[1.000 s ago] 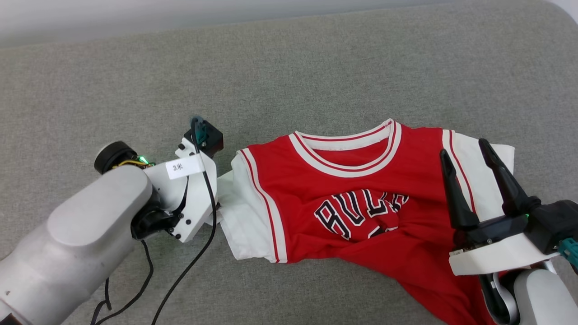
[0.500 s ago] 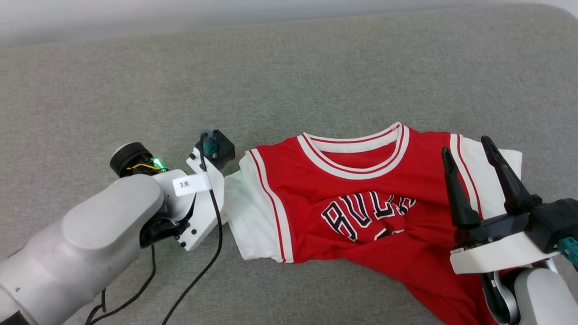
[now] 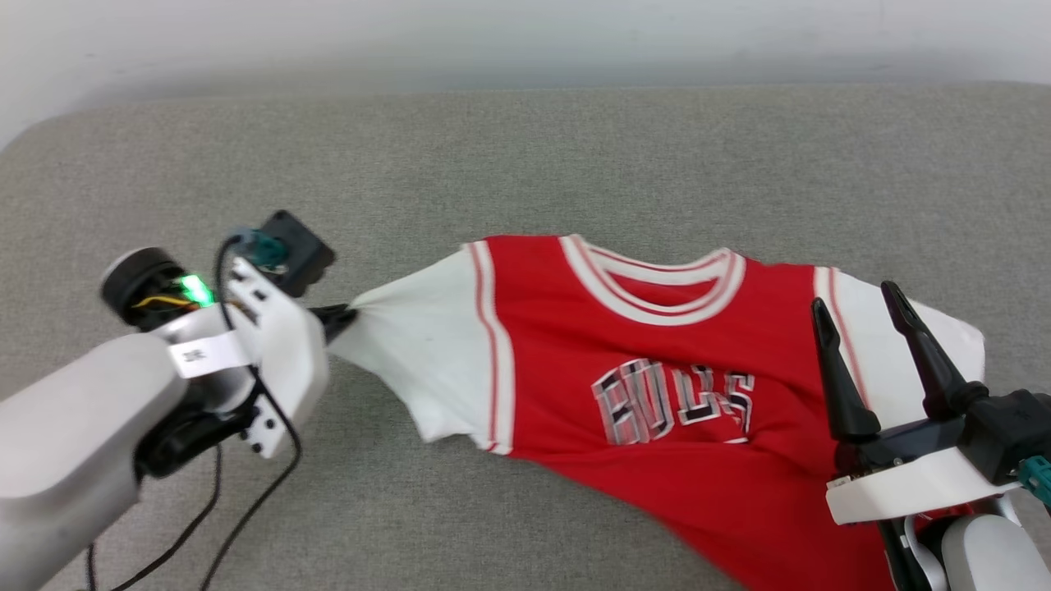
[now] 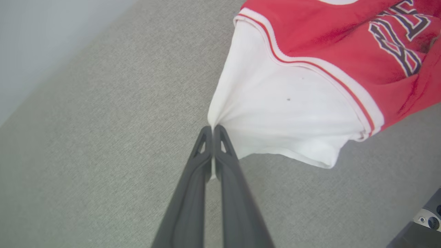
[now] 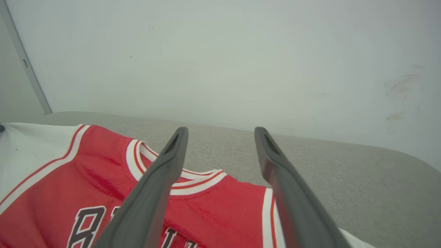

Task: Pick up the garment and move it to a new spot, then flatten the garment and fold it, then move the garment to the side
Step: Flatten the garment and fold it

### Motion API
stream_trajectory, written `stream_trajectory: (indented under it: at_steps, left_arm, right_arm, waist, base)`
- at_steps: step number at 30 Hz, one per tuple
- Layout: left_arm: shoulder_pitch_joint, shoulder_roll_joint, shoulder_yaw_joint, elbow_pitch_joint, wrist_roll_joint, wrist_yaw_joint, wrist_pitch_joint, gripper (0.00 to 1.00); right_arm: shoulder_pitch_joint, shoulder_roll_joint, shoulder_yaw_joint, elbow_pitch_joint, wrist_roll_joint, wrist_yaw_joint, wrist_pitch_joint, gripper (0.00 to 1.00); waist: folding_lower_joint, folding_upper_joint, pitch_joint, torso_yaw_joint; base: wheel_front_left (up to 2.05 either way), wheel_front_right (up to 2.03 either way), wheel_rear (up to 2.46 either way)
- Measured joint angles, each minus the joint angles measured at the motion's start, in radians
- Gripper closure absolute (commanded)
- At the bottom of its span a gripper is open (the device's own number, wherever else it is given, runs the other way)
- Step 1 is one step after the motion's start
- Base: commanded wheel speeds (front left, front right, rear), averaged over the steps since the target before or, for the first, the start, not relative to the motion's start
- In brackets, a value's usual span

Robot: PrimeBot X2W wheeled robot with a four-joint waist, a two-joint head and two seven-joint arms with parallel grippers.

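The garment (image 3: 657,361) is a red jersey with white sleeves, striped collar and black lettering, spread on the grey cushion. My left gripper (image 3: 343,317) is shut on the tip of its white left sleeve (image 3: 415,349), which is pulled taut into a point. In the left wrist view the fingertips (image 4: 206,132) pinch that sleeve (image 4: 282,113) of the garment (image 4: 344,38). My right gripper (image 3: 854,300) stands open over the garment's right shoulder, nothing between its fingers. The right wrist view shows the right gripper (image 5: 220,131) pointing nearly level across the jersey (image 5: 186,184).
The grey cushion (image 3: 525,164) stretches wide on all sides, with a pale wall (image 3: 525,37) behind it. Black cables (image 3: 246,509) hang from my left arm at the lower left. A rounded cushion corner (image 3: 33,139) shows at the far left.
My left gripper has shut on the white sleeve and pulled it leftward and up, stretching the jersey. The camera has shifted too. The right gripper stays open in place.
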Motion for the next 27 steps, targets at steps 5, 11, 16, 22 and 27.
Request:
stream_trajectory:
  at_steps: [5,11,16,22,27]
  left_arm:
    - [0.046,0.11,0.03,-0.038,-0.047,0.062,0.007,1.0]
    - [0.139,0.153,0.037,0.051,-0.129,0.102,-0.01,1.0]
    - [0.199,0.149,0.039,0.169,-0.184,0.102,-0.035,1.0]
    - [0.235,0.091,0.031,0.288,-0.215,0.072,-0.064,1.0]
    - [0.243,0.024,0.044,0.341,-0.202,0.074,-0.171,0.0]
  right_arm:
    - [0.0,0.0,-0.001,0.0,0.0,0.0,0.0,0.0]
    - [0.0,0.0,0.003,0.013,0.001,0.0,0.0,0.0]
    - [-0.001,-0.009,-0.014,0.021,0.001,0.0,0.0,0.0]
    - [-0.001,-0.016,-0.029,0.038,-0.002,0.0,0.0,0.0]
    - [-0.011,-0.04,-0.04,0.054,0.001,0.0,0.0,0.0]
  waist:
    - [0.0001,0.0,0.002,0.012]
    - [0.0,0.0,0.013,0.0]
    - [0.0,0.0,0.027,-0.015]
    - [0.0001,0.0,0.037,-0.018]
    - [0.0,0.0,0.017,-0.008]
  base:
    - [0.0,0.0,0.0]
    - [0.0,0.0,0.0]
    - [0.0,0.0,0.0]
    - [0.0,0.0,0.0]
    - [0.0,0.0,0.0]
